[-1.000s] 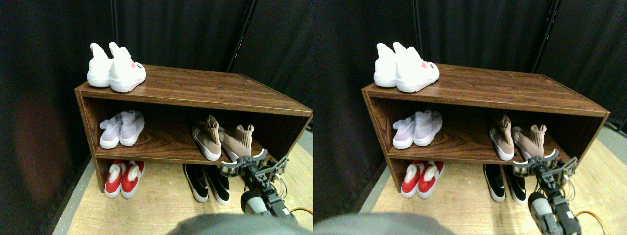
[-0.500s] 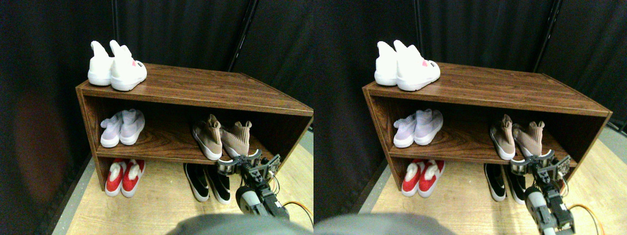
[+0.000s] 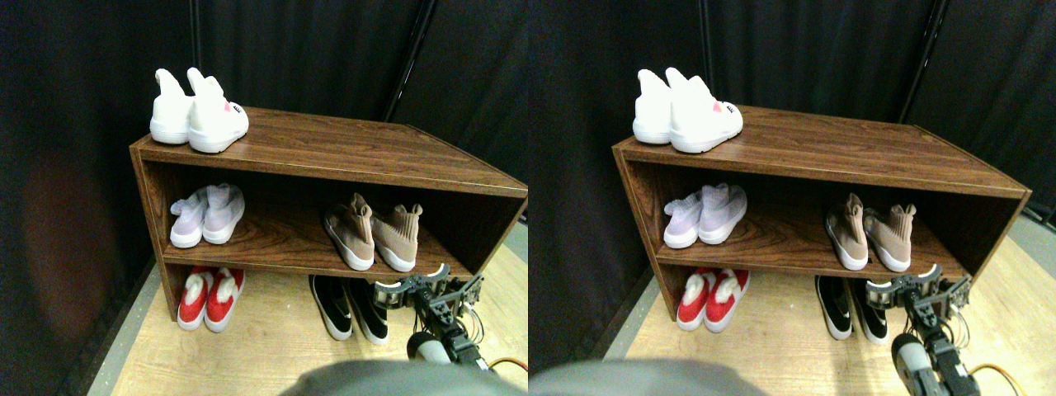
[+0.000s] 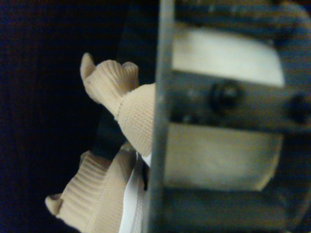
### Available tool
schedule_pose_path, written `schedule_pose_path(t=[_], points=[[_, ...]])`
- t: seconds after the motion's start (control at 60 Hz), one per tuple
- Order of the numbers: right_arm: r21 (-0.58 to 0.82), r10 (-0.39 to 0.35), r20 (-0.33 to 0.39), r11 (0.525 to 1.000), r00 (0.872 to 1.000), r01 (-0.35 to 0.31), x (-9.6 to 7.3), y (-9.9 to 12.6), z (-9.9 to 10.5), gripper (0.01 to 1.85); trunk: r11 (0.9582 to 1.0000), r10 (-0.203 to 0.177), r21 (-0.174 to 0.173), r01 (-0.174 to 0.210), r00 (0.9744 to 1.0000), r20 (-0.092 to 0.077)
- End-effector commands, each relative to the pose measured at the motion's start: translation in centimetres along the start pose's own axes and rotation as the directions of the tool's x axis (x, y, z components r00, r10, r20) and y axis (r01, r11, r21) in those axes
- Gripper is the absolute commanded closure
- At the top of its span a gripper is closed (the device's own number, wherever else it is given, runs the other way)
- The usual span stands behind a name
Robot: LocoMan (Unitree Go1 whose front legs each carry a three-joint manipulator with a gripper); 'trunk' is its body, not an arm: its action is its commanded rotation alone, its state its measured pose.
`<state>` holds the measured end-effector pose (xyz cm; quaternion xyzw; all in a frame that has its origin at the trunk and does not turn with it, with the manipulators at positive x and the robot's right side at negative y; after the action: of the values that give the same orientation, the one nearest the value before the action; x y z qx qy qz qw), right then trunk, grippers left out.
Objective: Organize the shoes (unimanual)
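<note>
The tan knit shoes [image 3: 371, 235] stand side by side on the right of the rack's middle shelf, toes toward me. The wrist view shows them close ahead as ribbed tan cuffs [image 4: 119, 104] with a white sole edge between them. My right gripper [image 3: 415, 282] hangs just below and in front of that shelf's front edge, to the right of the black slip-ons [image 3: 351, 307] on the floor. Its jaws stand spread apart and hold nothing. It touches no shoe.
The wooden shoe rack [image 3: 330, 148] carries a white pair [image 3: 198, 111] on top at the left and a pale lilac pair [image 3: 206, 216] on the middle shelf's left. A red pair [image 3: 210, 299] sits on the floor below. Dark curtains hang behind, and an orange cable [image 3: 507, 363] lies at the lower right.
The right tan shoe, a little tilted a second ago, now sits straight beside its mate. My gripper has let go of it and drawn back down below the shelf edge.
</note>
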<state>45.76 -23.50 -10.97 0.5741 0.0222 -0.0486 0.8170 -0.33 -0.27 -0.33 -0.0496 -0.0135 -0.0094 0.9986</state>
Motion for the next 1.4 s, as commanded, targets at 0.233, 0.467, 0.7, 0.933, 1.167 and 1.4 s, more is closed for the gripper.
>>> schedule_pose_path(t=[0.233,0.467,0.7,0.933,1.167,1.4], points=[[-0.052,0.153,-0.012,0.987,0.988,-0.153,-3.3,2.1,1.2,0.16,1.0000,-0.003,0.001,0.003,0.9997,-0.023],[-0.053,0.163,0.116,0.986,0.980,-0.158,-5.5,1.9,4.3,0.52,1.0000,-0.006,0.007,0.006,0.9998,-0.019],[-0.086,0.169,0.250,0.985,0.953,-0.152,-5.8,2.4,7.5,1.80,0.9998,-0.013,0.013,0.014,0.9998,-0.015],[-0.180,0.216,0.301,0.969,0.929,-0.167,-4.9,3.4,9.1,1.80,0.9998,-0.014,0.013,0.014,0.9998,-0.011],[-0.111,0.136,0.385,0.989,0.913,-0.101,-1.0,3.4,10.3,1.80,1.0000,-0.002,0.007,0.002,0.9999,-0.011],[-0.055,0.057,0.354,0.998,0.933,-0.040,3.0,1.6,10.4,1.80,0.9999,0.013,0.001,-0.013,0.9998,-0.013]])
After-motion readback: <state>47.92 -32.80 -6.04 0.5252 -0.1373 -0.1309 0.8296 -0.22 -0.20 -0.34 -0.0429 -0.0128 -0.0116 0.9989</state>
